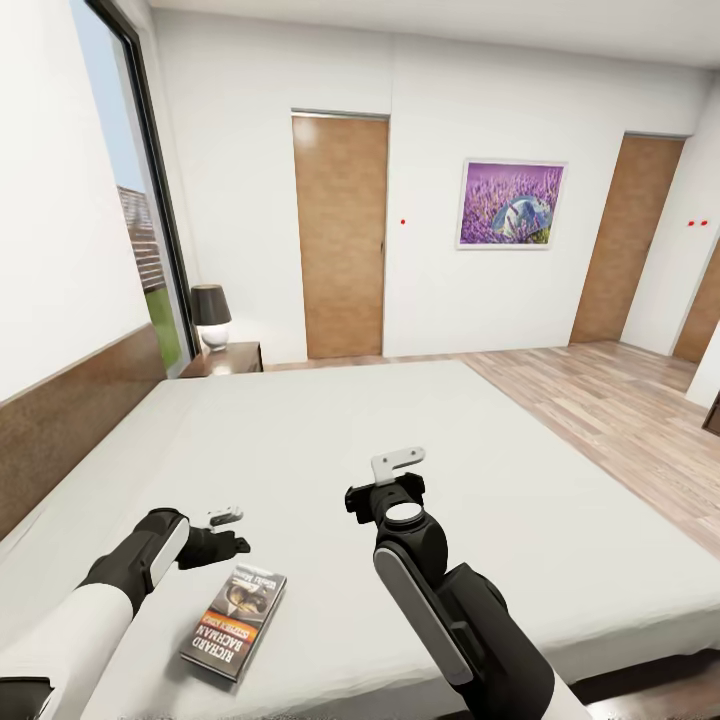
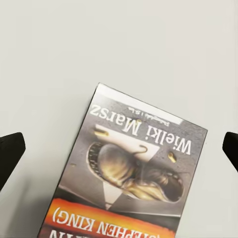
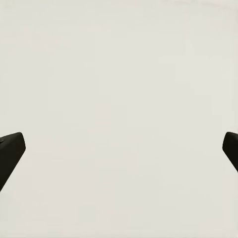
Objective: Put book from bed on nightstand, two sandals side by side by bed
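Dark book (image 1: 233, 621) with orange band lies on pale grey-white bed (image 1: 330, 450).

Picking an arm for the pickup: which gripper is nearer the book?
Left. The left gripper hovers just beyond the book; the right gripper hangs farther off, over bare bed.

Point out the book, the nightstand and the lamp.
book (image 1: 233, 622): head view, middle of its cover.
nightstand (image 1: 228, 359): head view, its dark top beside the bed's far corner.
lamp (image 1: 211, 304): head view, its dark shade.
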You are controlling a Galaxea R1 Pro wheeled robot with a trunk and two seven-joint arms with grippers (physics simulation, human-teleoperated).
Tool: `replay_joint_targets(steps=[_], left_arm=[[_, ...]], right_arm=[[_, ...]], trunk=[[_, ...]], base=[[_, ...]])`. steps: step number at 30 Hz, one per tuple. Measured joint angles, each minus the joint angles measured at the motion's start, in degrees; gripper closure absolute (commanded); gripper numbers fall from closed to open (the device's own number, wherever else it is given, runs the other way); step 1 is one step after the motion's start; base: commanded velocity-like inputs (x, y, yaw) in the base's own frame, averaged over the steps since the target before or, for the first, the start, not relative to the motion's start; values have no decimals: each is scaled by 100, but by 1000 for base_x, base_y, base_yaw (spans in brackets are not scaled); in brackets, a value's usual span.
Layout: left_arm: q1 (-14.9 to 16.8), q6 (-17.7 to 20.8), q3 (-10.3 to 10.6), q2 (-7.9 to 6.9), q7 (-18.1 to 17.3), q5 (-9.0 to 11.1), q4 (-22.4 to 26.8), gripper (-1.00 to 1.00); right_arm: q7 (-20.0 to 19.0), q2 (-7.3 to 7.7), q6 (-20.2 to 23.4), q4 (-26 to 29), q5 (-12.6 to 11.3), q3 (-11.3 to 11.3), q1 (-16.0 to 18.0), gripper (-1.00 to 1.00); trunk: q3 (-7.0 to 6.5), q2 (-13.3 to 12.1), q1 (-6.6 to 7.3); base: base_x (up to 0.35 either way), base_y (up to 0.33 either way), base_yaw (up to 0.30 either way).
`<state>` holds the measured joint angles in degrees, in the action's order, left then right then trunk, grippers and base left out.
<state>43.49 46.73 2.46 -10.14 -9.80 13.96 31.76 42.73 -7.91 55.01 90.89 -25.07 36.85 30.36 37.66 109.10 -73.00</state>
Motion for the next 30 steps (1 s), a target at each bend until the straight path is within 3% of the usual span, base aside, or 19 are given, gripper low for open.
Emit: replay_joint_targets(steps=[7,22,30], left_arm=[[3,0,1,-3,-21,-1,0,-100],[0,0,2,-7,-25,-6,0,-100],[-1,0,2,-7,-25,-6,0,-100]], right_arm=[[-1,0,0,0,0,0,4,-100],[1,-7,0,3,1,16,6,-100],[20,-106,-2,4,5,230,12,-100]], trunk=[[126,281,-154],[126,282,-154],[126,282,-154]], base=[[0,0,0],[0,0,0],[0,0,0]])
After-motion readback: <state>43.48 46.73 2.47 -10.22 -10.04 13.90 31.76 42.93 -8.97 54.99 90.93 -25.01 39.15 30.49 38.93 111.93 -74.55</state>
